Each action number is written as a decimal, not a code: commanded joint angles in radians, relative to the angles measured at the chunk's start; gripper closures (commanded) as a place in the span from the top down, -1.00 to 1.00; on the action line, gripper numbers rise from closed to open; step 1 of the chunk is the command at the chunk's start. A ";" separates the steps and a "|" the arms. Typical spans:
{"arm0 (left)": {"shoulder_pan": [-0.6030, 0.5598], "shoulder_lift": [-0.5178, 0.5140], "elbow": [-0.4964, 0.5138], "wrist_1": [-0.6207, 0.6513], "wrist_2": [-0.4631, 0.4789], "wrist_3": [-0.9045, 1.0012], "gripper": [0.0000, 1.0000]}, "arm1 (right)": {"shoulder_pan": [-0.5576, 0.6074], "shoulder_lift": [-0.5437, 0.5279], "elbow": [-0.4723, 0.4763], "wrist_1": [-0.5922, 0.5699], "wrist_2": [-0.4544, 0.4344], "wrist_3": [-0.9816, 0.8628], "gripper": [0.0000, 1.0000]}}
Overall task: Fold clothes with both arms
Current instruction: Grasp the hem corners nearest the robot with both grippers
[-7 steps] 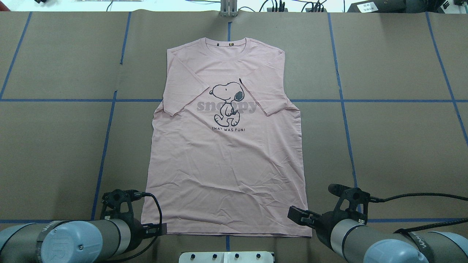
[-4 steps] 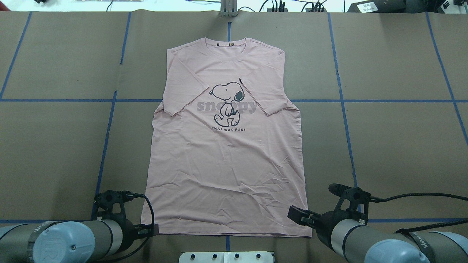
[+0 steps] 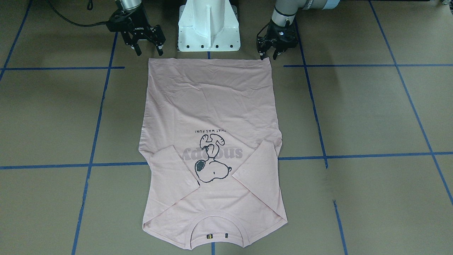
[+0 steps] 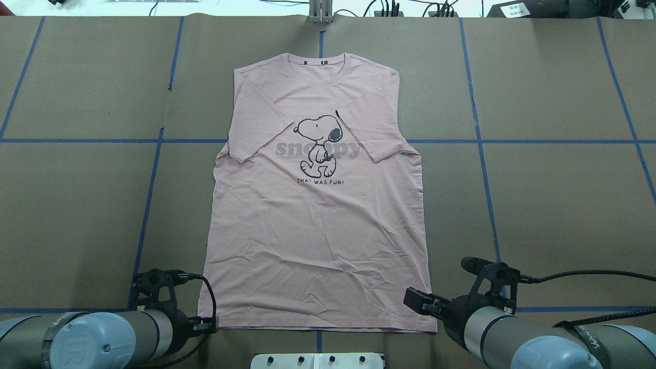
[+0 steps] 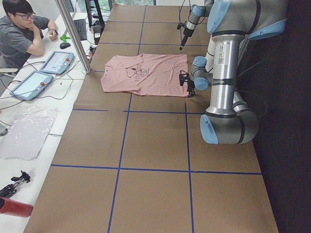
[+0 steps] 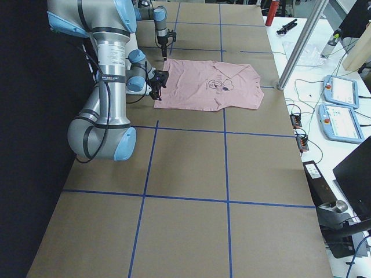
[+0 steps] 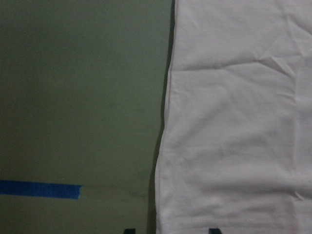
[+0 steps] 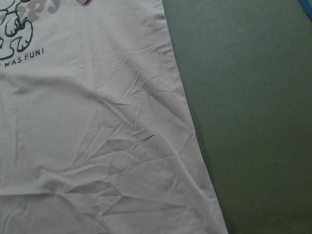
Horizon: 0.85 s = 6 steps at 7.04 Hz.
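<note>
- left arm reaches in low from the near-left corner of the overhead view, with its wrist held almost upright above the table
- left gripper points down at the T-shirt's near left hem corner, jaws apart and holding nothing
- in the left wrist view one fingertip sits over bare table and the other over the cloth, either side of the shirt's side edge
- right arm comes in from the near-right corner, angled toward the other hem corner
- right gripper hangs just by that corner, jaws spread wide and empty; it looks higher than the left one, and I can't tell if it touches the cloth
- T-shirt is pale pink and lies flat, face up, mid-table on brown paper with blue tape lines
- hem is next to the robot's white base, and the collar is at the far side
- both short sleeves are folded inward over the chest; left sleeve, right sleeve
- the right sleeve edge partly covers the grey lettering
- dog print is black-outlined and centred, with "THAT WAS FUN!" below it
- the lower half is lightly creased, mostly near the right hem
</note>
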 commanded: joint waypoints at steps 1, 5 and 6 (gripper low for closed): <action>0.003 -0.005 0.001 0.000 0.000 0.000 -0.01 | 0.000 0.000 -0.001 -0.001 0.000 0.000 0.90; 0.003 -0.006 0.001 0.014 -0.003 0.000 -0.45 | 0.000 -0.002 -0.001 -0.001 0.000 0.000 0.91; 0.003 -0.006 0.001 0.014 -0.003 0.000 -0.44 | 0.000 -0.002 -0.001 -0.001 0.000 0.000 0.91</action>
